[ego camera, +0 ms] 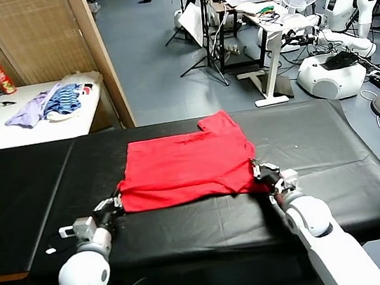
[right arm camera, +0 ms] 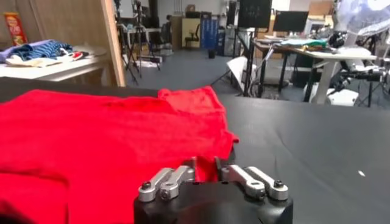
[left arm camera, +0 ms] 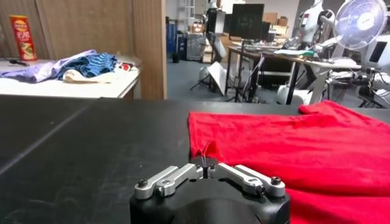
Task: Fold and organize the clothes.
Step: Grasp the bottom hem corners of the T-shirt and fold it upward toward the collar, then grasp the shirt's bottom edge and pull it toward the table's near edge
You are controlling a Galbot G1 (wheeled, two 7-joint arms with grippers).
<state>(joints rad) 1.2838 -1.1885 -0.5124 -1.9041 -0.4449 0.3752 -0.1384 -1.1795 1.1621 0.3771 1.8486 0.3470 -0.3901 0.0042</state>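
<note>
A red T-shirt (ego camera: 186, 166) is pictured lying flat on a black table (ego camera: 335, 164), already doubled over into a rough rectangle, with one short sleeve left sticking out at its far right corner. No print is seen on the upturned side. At the shirt's near left corner the left gripper (ego camera: 112, 206) is set low against the hem; its jaws are seen drawn nearly together at the cloth's edge, and whether fabric is pinched between them cannot be told. At the near right corner the right gripper (ego camera: 267, 174) is placed likewise, its jaws standing a little apart, with red cloth showing at the gap; a hold cannot be confirmed. The shirt's long axis is laid across the table from left to right, the sleeve pointing away from the robot. At least one fold is judged done; further folding and tidying are judged to be left.
</note>
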